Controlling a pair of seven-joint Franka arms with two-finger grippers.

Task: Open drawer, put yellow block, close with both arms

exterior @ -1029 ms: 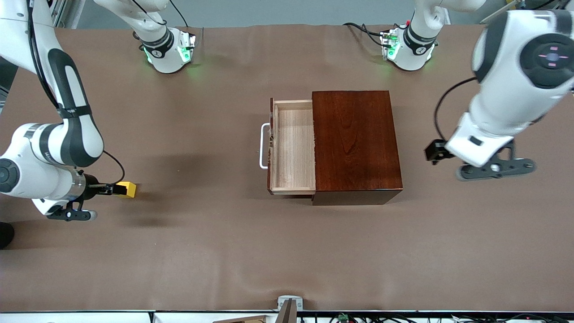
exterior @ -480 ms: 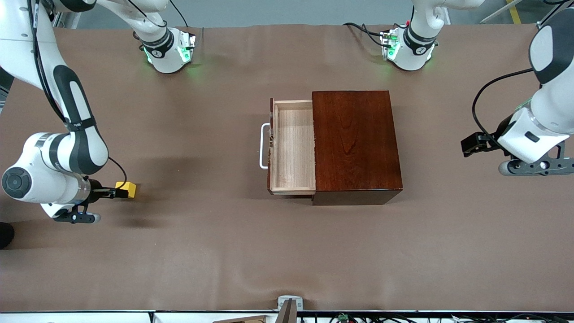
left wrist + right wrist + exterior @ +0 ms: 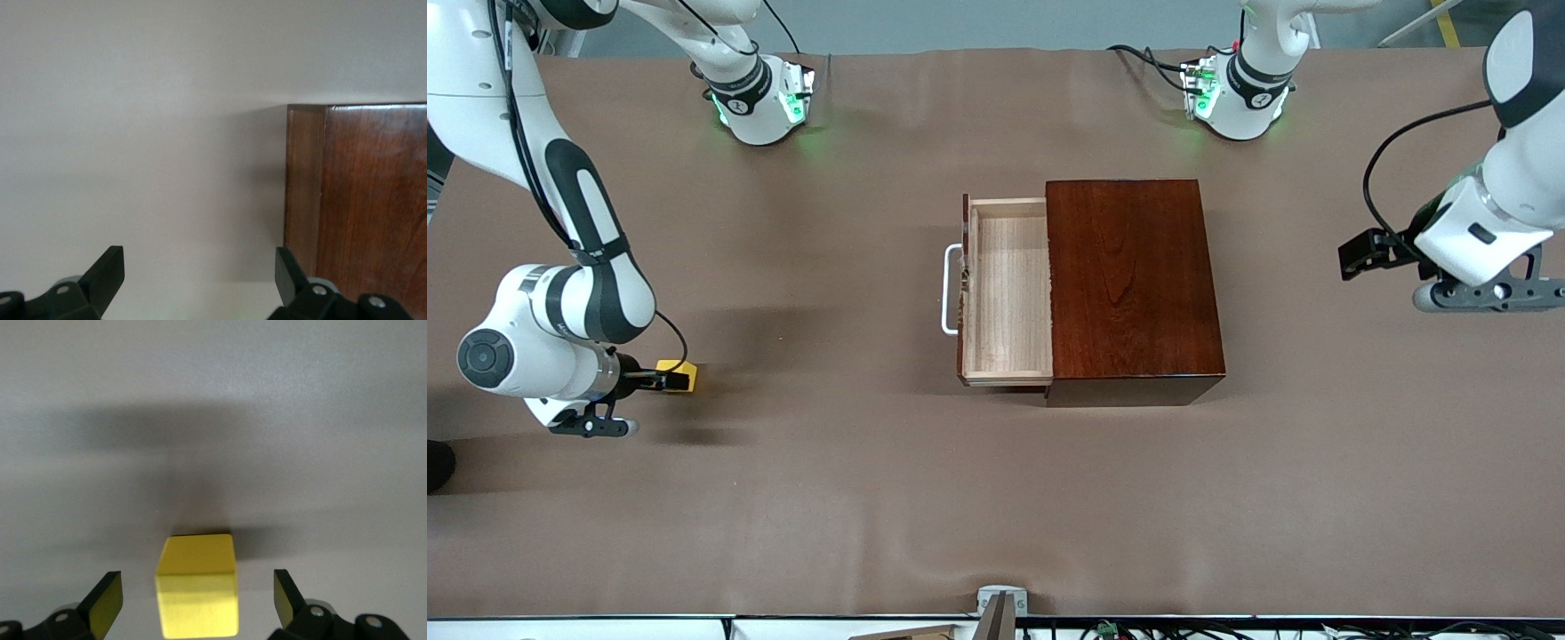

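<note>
The drawer (image 3: 1009,293) stands pulled out of the mahogany box (image 3: 1129,284), its pale wood tray empty and its white handle (image 3: 949,289) facing the right arm's end. The yellow block (image 3: 685,378) sits on the table toward the right arm's end. My right gripper (image 3: 663,380) is open and low at the block. In the right wrist view the block (image 3: 198,593) lies between the fingers of the right gripper (image 3: 198,607), with gaps on both sides. My left gripper (image 3: 1356,253) is open and empty beside the box's closed end; the left wrist view shows the left gripper (image 3: 200,280) and the box corner (image 3: 360,200).
The brown table mat (image 3: 827,498) runs wide around the box. Both green-lit arm bases (image 3: 760,102) (image 3: 1232,98) stand along the table edge farthest from the front camera. A small grey bracket (image 3: 1000,604) sits at the nearest edge.
My left arm has swung away from the box toward its own end of the table. My right arm has settled lower around the yellow block, which has not moved.
</note>
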